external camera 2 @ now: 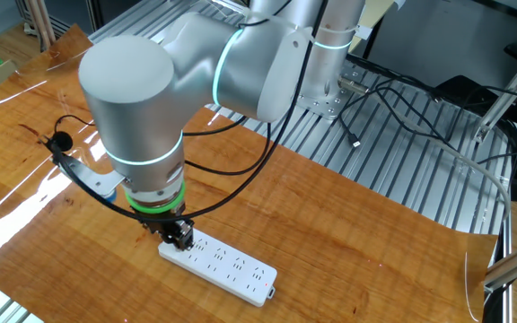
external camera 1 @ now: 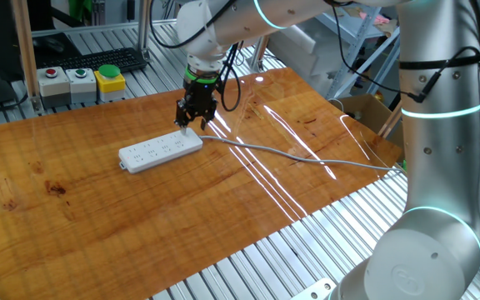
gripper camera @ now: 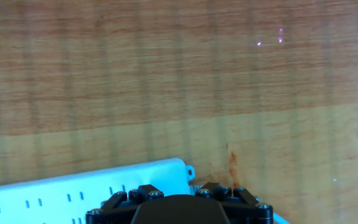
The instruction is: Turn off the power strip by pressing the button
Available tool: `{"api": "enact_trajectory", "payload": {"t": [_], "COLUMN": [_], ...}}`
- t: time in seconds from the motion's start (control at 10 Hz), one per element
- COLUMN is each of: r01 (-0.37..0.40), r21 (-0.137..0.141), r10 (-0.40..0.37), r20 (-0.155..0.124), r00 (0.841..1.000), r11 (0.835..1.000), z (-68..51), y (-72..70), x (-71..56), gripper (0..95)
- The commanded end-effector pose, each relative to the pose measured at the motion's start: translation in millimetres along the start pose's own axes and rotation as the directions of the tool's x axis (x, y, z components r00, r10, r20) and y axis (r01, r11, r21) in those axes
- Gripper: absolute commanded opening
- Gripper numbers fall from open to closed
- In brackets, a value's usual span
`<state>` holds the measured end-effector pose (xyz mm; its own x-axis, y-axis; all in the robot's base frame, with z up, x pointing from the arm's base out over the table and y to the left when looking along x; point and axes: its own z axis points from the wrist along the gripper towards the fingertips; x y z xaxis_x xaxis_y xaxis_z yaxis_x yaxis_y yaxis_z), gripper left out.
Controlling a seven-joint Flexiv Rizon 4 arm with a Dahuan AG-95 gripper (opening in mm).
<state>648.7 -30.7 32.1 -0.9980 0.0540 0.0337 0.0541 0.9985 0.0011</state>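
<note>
Power strip, long, white, socket row

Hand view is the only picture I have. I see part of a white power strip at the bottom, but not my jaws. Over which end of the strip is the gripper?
Observer: The gripper is over the power strip's cable end, where the grey cable leaves it.
Operator: Is the strip lying flat?
Observer: Yes, flat on the wooden table, sockets upward.
Operator: Is anything else near it?
Observer: Only beyond the table's far edge: grey boxes with red and green buttons and a yellow-housed button.
Operator: Is it touching?
Observer: I cannot tell.
</note>
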Motion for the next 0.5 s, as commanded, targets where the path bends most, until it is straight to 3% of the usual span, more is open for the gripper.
{"api": "enact_trajectory", "payload": {"t": [0.1,0.5], "r01": [-0.008,-0.022], "r21": [0.000,0.011], "r10": [0.008,0.022], "r20": [0.004,-0.009], "r00": [1.000,1.000], "r11": [1.000,1.000], "z": [2.0,6.7], "y": [4.1,19.2], "x": [-5.7,-39.5], "gripper": [57.0,57.0]}}
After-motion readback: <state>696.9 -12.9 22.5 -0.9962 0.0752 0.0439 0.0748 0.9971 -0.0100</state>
